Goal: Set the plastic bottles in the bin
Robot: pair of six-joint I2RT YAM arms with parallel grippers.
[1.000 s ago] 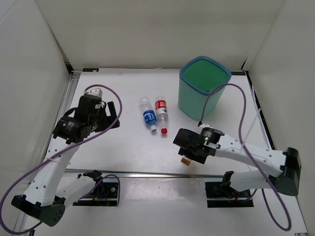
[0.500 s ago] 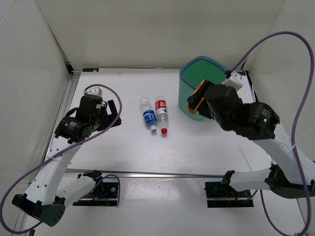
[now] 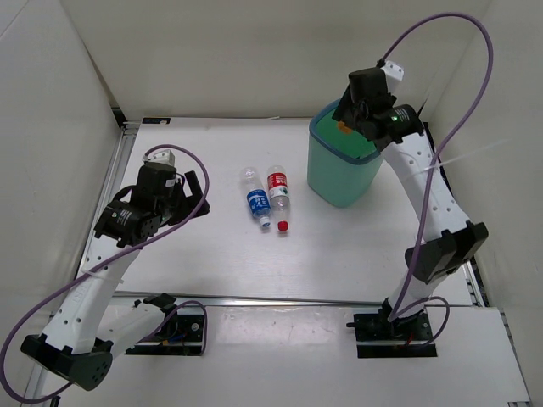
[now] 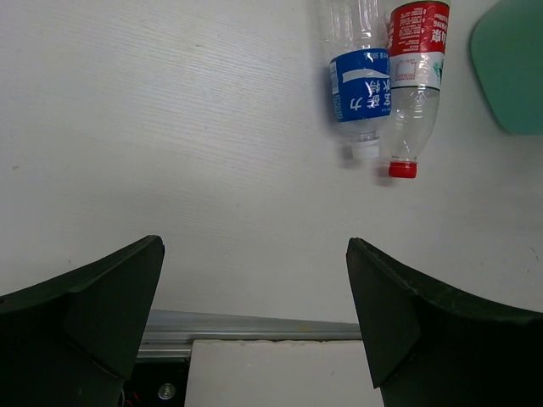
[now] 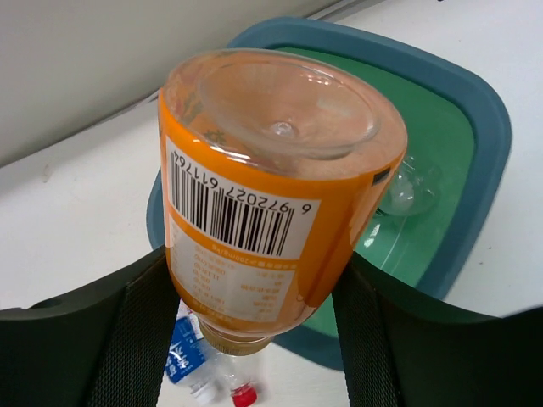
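Observation:
The orange bottle is held neck-down between my right gripper's fingers, above the near-left rim of the teal bin. In the top view the right gripper hovers over the bin's mouth, with a bit of the orange bottle showing. A clear bottle lies inside the bin. The blue-label bottle and the red-label, red-capped bottle lie side by side mid-table; both also show in the left wrist view, blue and red. My left gripper is open and empty, left of them.
White walls enclose the table on the left, back and right. A metal rail runs along the near edge. The right arm's purple cable arcs high above the bin.
My right arm has lifted the orange bottle from low near the front edge, up and back to over the bin. The left arm and the two lying bottles have not moved.

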